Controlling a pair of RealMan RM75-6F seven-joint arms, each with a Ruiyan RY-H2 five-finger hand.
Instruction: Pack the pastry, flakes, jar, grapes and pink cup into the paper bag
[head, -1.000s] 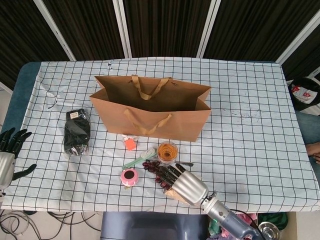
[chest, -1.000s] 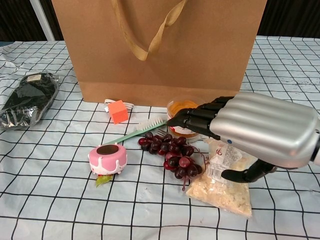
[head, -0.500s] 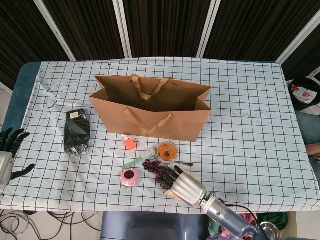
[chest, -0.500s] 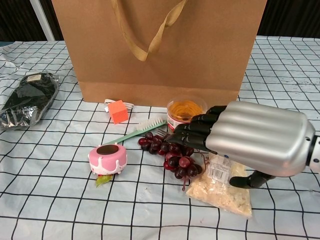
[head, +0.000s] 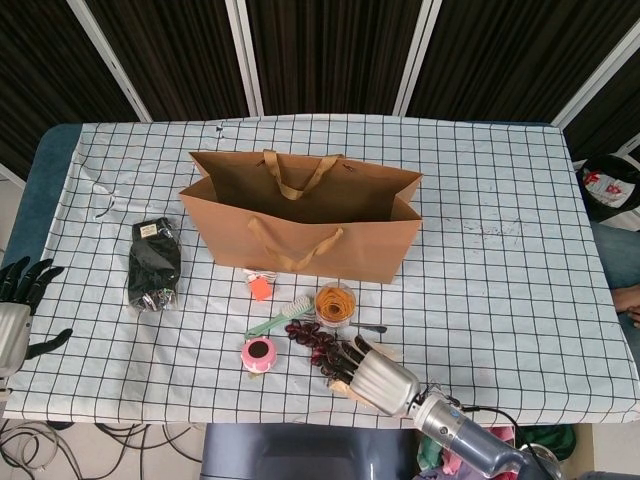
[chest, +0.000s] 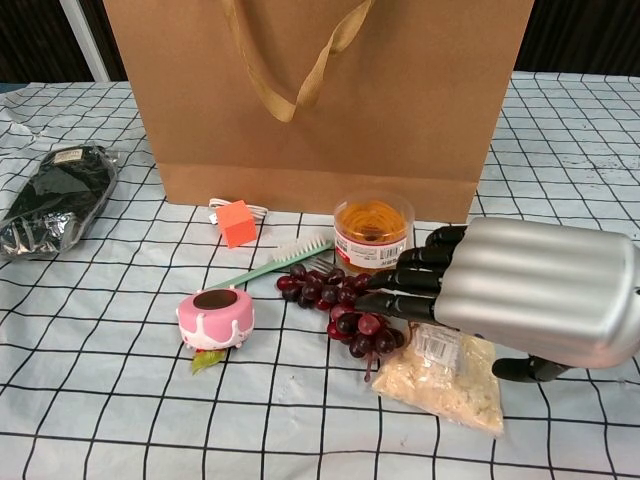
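Right hand empty, fingers apart, over flakes, fingertips at grapes; has drawn back, uncovering jar.

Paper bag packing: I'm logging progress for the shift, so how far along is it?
Nothing looks packed. The grapes, jar, flakes and pink cup lie on the table before the paper bag. The right hand hovers over the flakes holding nothing; the left hand is idle. All packing remains.

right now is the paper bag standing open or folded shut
Open and upright: in the head view the paper bag stands on the table with its mouth spread wide and its handles apart. No task items show inside.
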